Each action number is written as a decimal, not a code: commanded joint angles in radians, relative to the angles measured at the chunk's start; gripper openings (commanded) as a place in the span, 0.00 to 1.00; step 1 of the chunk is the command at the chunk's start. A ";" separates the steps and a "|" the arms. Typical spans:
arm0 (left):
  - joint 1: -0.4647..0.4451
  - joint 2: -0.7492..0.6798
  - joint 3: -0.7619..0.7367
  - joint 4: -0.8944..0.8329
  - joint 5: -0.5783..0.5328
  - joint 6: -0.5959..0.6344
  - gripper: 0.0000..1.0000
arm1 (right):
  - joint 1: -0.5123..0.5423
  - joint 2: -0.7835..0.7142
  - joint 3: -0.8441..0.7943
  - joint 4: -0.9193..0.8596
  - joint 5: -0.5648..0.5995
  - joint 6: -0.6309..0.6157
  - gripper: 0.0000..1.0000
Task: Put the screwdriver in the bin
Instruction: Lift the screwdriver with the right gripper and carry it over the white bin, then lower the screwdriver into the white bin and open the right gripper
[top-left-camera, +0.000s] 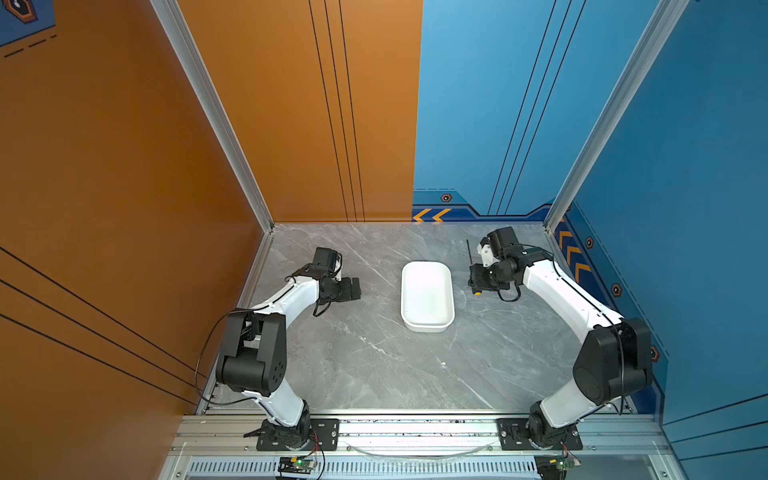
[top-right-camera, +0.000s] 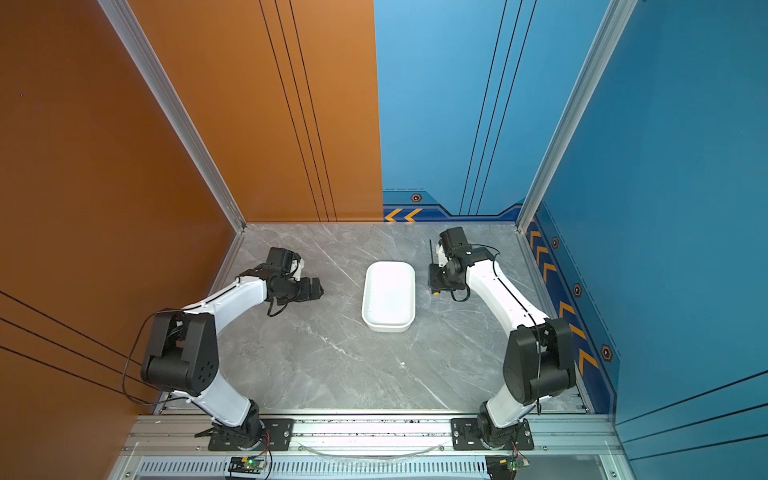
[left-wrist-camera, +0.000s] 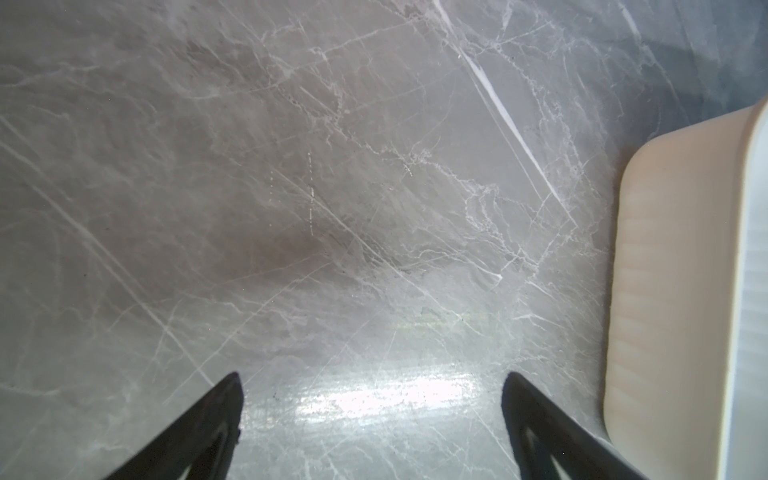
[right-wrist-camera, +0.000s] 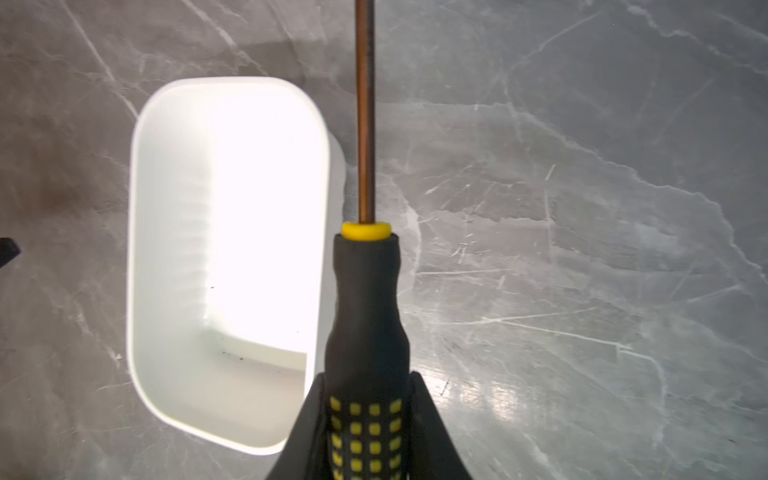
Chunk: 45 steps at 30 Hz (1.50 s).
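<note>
The screwdriver (right-wrist-camera: 365, 299), black-handled with yellow dots, is clamped by its handle in my right gripper (right-wrist-camera: 368, 376), which is shut on it. In both top views the right gripper (top-left-camera: 478, 279) (top-right-camera: 436, 280) hangs just right of the bin. The thin shaft (top-left-camera: 469, 251) points toward the back wall and the yellow end cap (top-left-camera: 478, 293) toward the front. The bin (top-left-camera: 427, 291) (top-right-camera: 388, 295) (right-wrist-camera: 166, 249) is a shallow white tray with nothing in it, mid-table. My left gripper (top-left-camera: 355, 289) (left-wrist-camera: 372, 378) stands open over bare tabletop to the left of the bin (left-wrist-camera: 665, 291).
The grey marble tabletop (top-left-camera: 374, 365) is boxed in by an orange wall (top-left-camera: 124, 166) on the left and blue walls (top-left-camera: 685, 208) at the back right and right. An aluminium rail (top-left-camera: 415, 428) carrying both arm bases runs along the front edge.
</note>
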 joint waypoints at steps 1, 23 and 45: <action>0.001 0.003 0.029 -0.022 0.011 0.021 0.98 | 0.076 0.011 0.029 -0.038 -0.031 0.091 0.05; 0.000 -0.040 0.005 -0.019 0.059 0.008 0.98 | 0.287 0.214 0.005 0.138 0.022 0.314 0.06; 0.000 -0.035 0.003 -0.021 0.067 0.010 0.98 | 0.321 0.293 -0.019 0.173 0.065 0.423 0.00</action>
